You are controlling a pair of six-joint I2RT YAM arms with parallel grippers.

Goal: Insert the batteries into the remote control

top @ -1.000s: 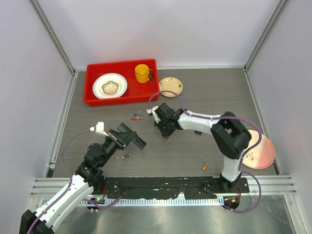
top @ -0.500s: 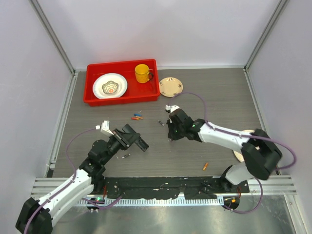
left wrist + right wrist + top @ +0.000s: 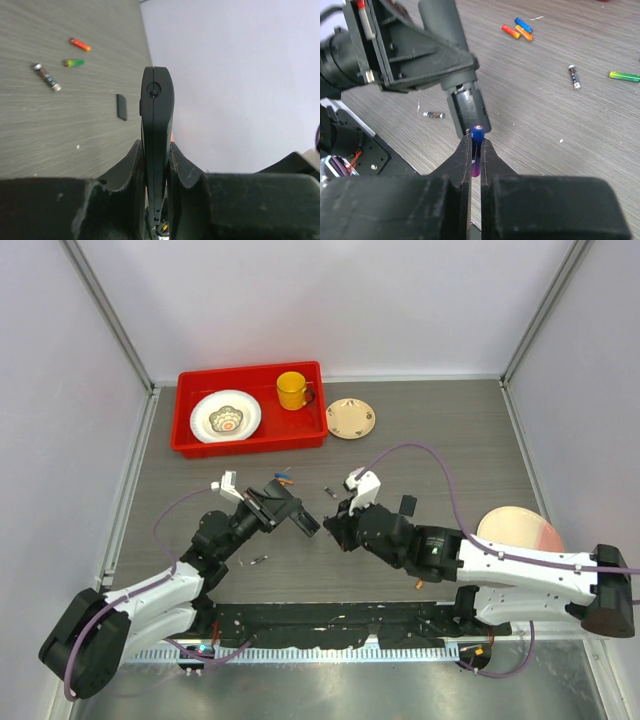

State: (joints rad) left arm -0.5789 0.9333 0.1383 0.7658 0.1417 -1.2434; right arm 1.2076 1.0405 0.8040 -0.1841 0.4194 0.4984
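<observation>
left fingers [image 3: 131, 167] clamped on remote [image 3: 155, 100], held off the counter [image 3: 60, 125], centre-left | right fingers [image 3: 462, 160] clamped on blue battery [image 3: 478, 132], tip just beside remote's end | advice: keep battery in line with remote, ease in slowly

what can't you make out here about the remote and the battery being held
1. Battery bay of the remote control in the left wrist view: that shows only its thin edge, clamped in the left gripper.
2. Polarity marks on the battery: right wrist view, the right gripper covers its sides.
3. That battery in the top view: hidden under the right gripper.
</observation>
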